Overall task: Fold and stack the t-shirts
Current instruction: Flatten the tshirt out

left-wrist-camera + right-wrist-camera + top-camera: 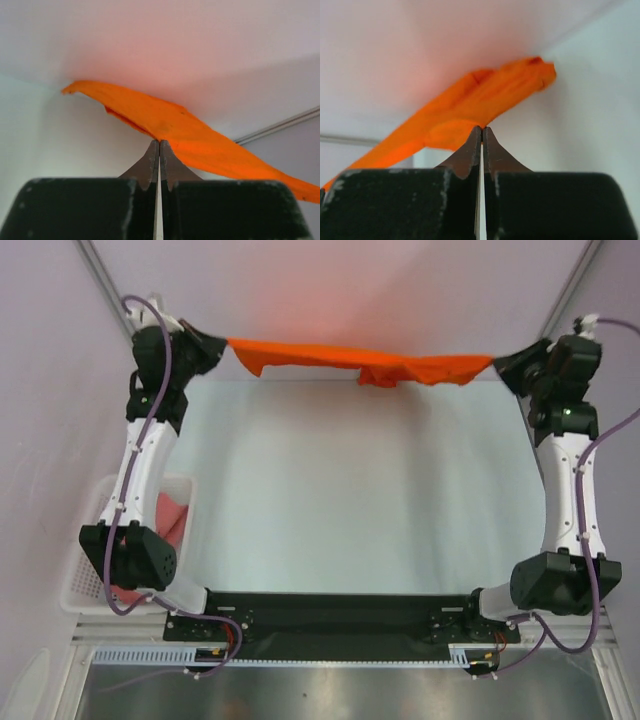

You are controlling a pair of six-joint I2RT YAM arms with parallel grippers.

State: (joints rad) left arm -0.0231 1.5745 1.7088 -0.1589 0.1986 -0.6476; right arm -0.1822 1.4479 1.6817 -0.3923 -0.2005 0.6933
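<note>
Pale table (350, 490), orange t-shirt (340, 358) taut between left claw (224, 342) and right claw (496, 362)

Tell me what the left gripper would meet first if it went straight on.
The orange t-shirt pinched between its fingers; behind that, probably the pale back wall, though depth is unclear.
</note>
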